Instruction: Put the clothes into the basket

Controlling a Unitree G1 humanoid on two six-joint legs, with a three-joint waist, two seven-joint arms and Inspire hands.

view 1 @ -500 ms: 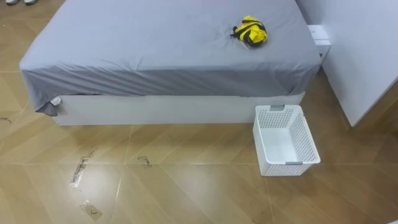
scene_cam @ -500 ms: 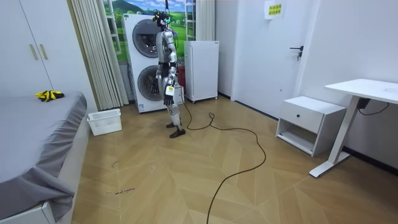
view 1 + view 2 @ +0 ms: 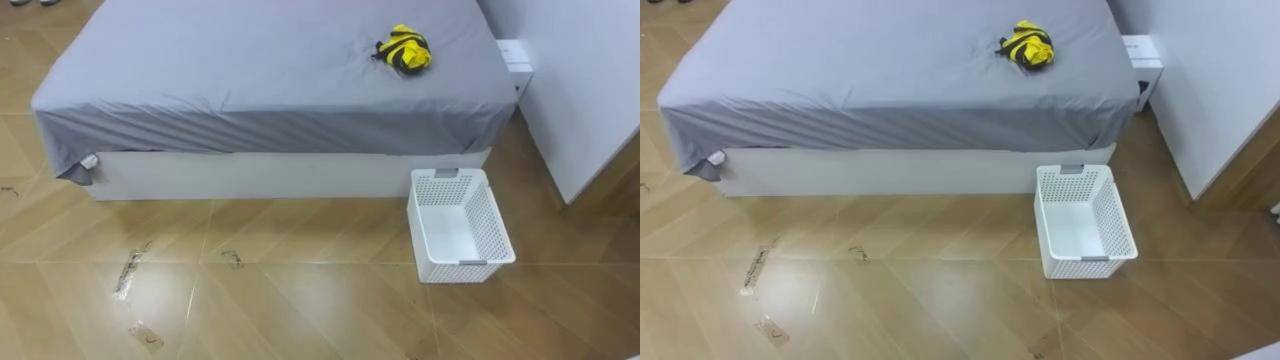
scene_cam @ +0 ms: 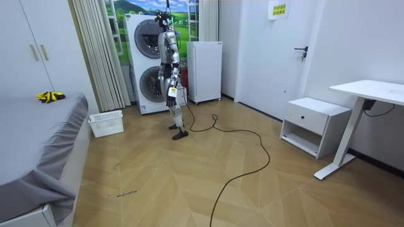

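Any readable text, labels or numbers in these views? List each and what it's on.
Nothing can be read.
Sign on the wall: print too small to read.
Marks on the floor: scuffs, no letters made out.

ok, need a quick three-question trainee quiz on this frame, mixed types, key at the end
1. True or false: the yellow-and-black clothes already lie in the white basket.
2. Where does the basket stand? A) on the floor beside the bed, near its corner; B) on top of the bed; C) in the robot's arms.
3. Short answer: what does the basket hold right now?

Key: 1 false, the clothes lie on the bed's grey sheet. 2 A. 3 nothing, its inside is bare.
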